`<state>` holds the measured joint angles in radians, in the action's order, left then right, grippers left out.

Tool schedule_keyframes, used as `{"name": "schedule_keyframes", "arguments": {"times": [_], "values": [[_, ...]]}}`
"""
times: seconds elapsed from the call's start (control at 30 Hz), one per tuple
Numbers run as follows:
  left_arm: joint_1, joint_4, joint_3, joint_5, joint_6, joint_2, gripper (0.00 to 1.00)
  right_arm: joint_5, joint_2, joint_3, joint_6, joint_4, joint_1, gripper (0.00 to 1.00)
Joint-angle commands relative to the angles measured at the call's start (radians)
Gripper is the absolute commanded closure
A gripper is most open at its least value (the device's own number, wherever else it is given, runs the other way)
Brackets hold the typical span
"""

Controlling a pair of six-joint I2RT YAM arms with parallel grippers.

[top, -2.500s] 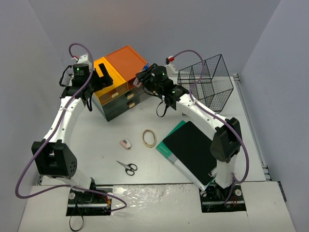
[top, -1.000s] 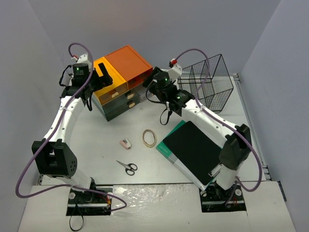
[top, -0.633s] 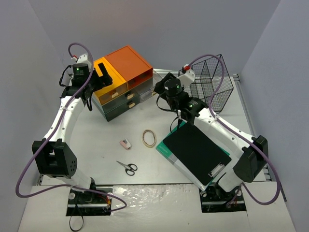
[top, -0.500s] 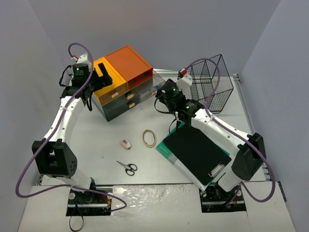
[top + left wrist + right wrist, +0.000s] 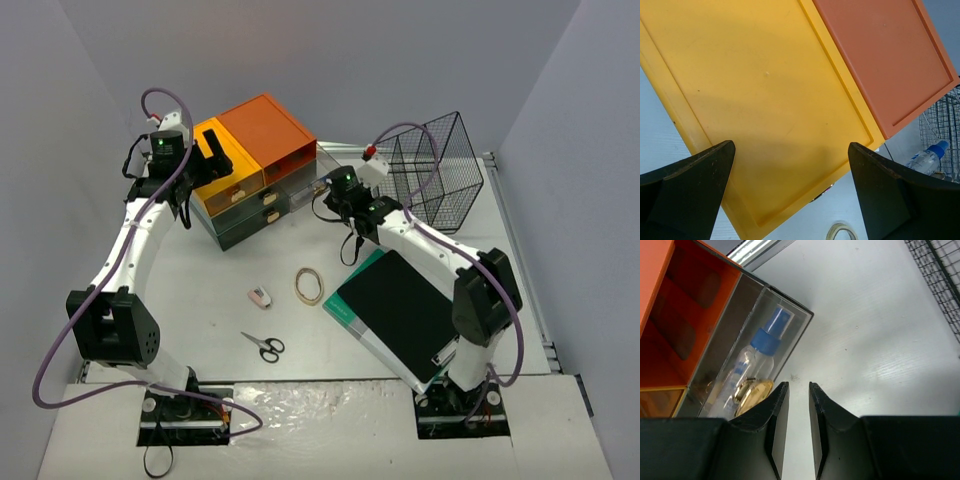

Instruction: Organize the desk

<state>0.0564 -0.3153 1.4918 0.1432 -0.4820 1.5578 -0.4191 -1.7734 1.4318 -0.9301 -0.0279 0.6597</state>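
The white desk [image 5: 200, 290] carries a dark green drawer chest with a yellow top [image 5: 222, 180] and an orange top [image 5: 262, 128]. My left gripper [image 5: 214, 158] hovers open over the yellow top [image 5: 765, 90], nothing between its fingers [image 5: 700, 175]. My right gripper [image 5: 326, 196] is low beside the chest's right end, where a clear drawer [image 5: 790, 304] stands pulled out. Inside lies a spray bottle with a blue cap [image 5: 760, 347]; the drawer's front has a gold handle [image 5: 752, 392]. The right gripper [image 5: 798, 386] shows only a narrow gap, bare desk behind it.
A black wire basket [image 5: 430, 165] stands at the back right. A black clipboard on a green book [image 5: 400, 310] lies front right. A tape ring [image 5: 308, 285], a small pink-white eraser [image 5: 260, 296] and scissors [image 5: 264, 346] lie mid-desk.
My right arm swung its elbow out to the right and back, and its gripper came down from the chest's orange end to the clear drawer. The left arm has not moved.
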Motion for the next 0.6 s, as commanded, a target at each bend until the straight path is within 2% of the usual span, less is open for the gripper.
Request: {"name": "schedule_keyframes", "arguments": {"times": [0.0, 0.57], "values": [[-0.034, -0.135, -0.023, -0.047, 0.006, 0.018, 0.03, 0.042, -0.054, 0.105, 0.042, 0.075, -0.015, 0.8], [-0.036, -0.146, -0.054, -0.053, 0.011, 0.012, 0.03, 0.189, -0.247, 0.398, 0.147, 0.106, -0.041, 0.75]]}}
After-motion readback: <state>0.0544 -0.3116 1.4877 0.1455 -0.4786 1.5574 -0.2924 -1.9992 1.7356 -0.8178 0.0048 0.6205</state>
